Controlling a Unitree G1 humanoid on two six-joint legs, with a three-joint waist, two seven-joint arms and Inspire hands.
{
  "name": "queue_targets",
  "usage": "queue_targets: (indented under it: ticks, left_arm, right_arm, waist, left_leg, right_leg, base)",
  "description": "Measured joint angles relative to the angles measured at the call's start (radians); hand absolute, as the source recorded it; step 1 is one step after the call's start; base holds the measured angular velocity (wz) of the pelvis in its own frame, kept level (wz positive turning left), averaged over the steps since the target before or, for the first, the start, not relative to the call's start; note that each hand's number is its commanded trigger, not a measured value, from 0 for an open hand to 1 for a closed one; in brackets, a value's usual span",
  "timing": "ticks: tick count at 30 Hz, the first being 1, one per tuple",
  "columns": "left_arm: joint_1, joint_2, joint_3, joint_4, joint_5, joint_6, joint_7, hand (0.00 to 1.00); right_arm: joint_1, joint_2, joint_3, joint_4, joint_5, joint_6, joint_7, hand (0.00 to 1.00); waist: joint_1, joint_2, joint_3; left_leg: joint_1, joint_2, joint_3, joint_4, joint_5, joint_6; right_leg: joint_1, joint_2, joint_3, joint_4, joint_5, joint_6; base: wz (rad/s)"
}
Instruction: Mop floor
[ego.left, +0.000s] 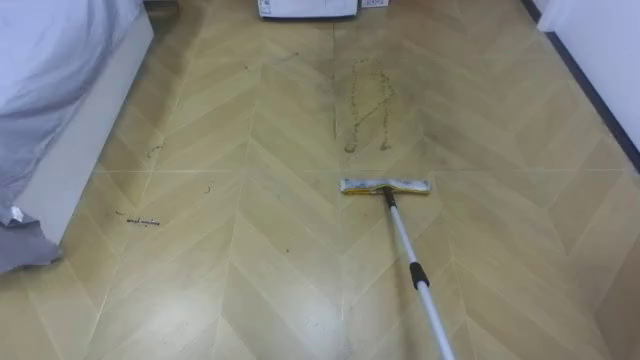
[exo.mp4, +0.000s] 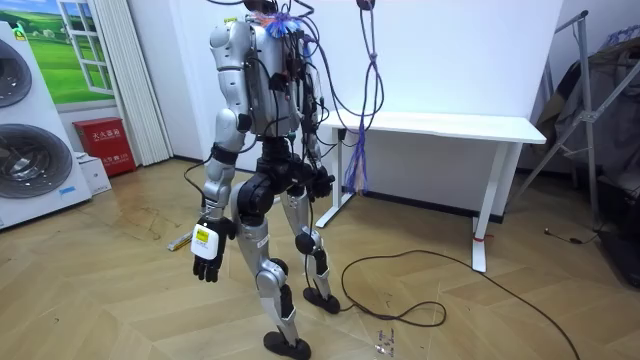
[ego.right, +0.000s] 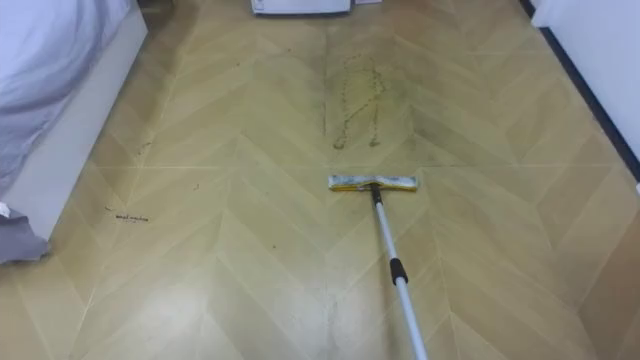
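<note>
**The mop head (ego.left: 385, 186) lies flat on the floor (ego.left: 250, 280)**

Left of the mop head, well apart from it, a bed (ego.left: 60, 90) with pale bedding runs along the edge of the floor. Between the bed and the mop head, a little nearer the robot, lie a few small dark marks (ego.left: 140, 221). Beyond the mop head, near but not touching it, is a patch of scribbled dirt lines (ego.left: 365, 100). Farther beyond, at the top edge, is the bottom of a white unit (ego.left: 305, 8). The mop head sits crosswise, and its pole (ego.left: 420, 280) slants from the middle of it to the lower right and is cut off by the bottom edge. What holds the pole cannot be told. Right of the mop head, well apart, a dark skirting strip (ego.left: 600, 100) runs under a white wall.

In the room view the robot stands upright between washing machines (exo.mp4: 30, 130) at the room view's left and a white desk (exo.mp4: 440, 125) at its right, facing the machines. Its left hand (exo.mp4: 207, 250) hangs beside the thigh, fingers loose and pointing down, holding nothing
</note>
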Motion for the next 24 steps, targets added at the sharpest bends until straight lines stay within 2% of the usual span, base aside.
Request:
queue_targets:
  ticks: [12, 19, 24]
  left_arm:
    - [-0.002, 0.0, -0.001, -0.005, -0.021, -0.001, 0.007, 0.0]
    - [-0.041, 0.0, -0.011, 0.007, -0.095, -0.002, 0.021, 0.0]
    - [-0.072, 0.001, -0.011, 0.04, -0.096, -0.003, 0.031, 0.0]
  right_arm:
    - [-0.004, 0.0, 0.004, -0.001, 0.004, 0.0, 0.004, 1.0]
    - [-0.026, -0.007, 0.012, -0.001, 0.029, 0.0, -0.011, 1.0]
    - [-0.053, -0.004, 0.024, 0.004, 0.045, 0.0, -0.041, 1.0]
  waist:
    - [0.002, -0.002, -0.0002]
    - [0.001, 0.004, -0.0005]
    - [0.004, 0.006, -0.0003]
  left_leg:
    - [-0.011, 0.0, 0.0, 0.011, 0.0, 0.0]
    - [-0.097, 0.002, 0.0, 0.036, 0.0, 0.0]
    - [-0.161, 0.002, 0.0, 0.048, 0.001, 0.002]
  right_leg:
    - [-0.004, 0.0, -0.001, -0.001, -0.001, 0.001]
    - [-0.088, -0.001, -0.003, 0.023, 0.0, 0.0]
    - [-0.153, -0.003, -0.001, 0.049, 0.001, -0.001]
  base:
    - [0.0]
    - [0.01]
    - [0.0]
